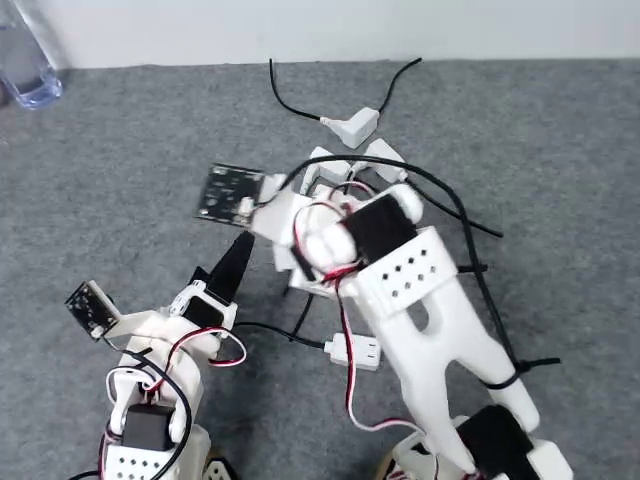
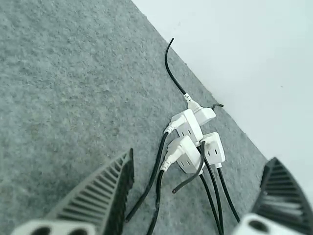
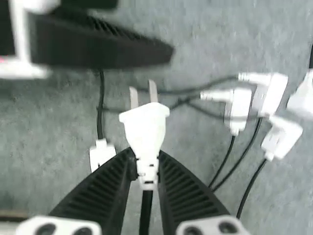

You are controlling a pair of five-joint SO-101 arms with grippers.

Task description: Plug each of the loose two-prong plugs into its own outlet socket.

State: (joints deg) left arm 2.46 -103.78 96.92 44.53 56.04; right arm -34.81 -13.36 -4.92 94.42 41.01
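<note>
My right gripper [image 3: 146, 156] is shut on a white two-prong plug [image 3: 145, 122], its prongs pointing away from the wrist and its black cord running back between the fingers. Past the prongs lies the black finger of the other arm [image 3: 98, 46]. Several white outlet sockets [image 3: 254, 100] on black cords lie off to one side. In the left wrist view my left gripper [image 2: 201, 160] is open above the grey mat, facing a cluster of white sockets [image 2: 188, 129]. In the high view the right arm [image 1: 400, 270] covers the middle of the mat. The left gripper [image 1: 225, 275] is beside it.
A white plug [image 1: 352, 127] already in its socket, with a black cord from each, lies at the back of the mat. Another white socket [image 1: 355, 350] sits near the front between the arms. A clear bottle [image 1: 25, 60] stands at the back left corner. Black cords trail across the mat's right half.
</note>
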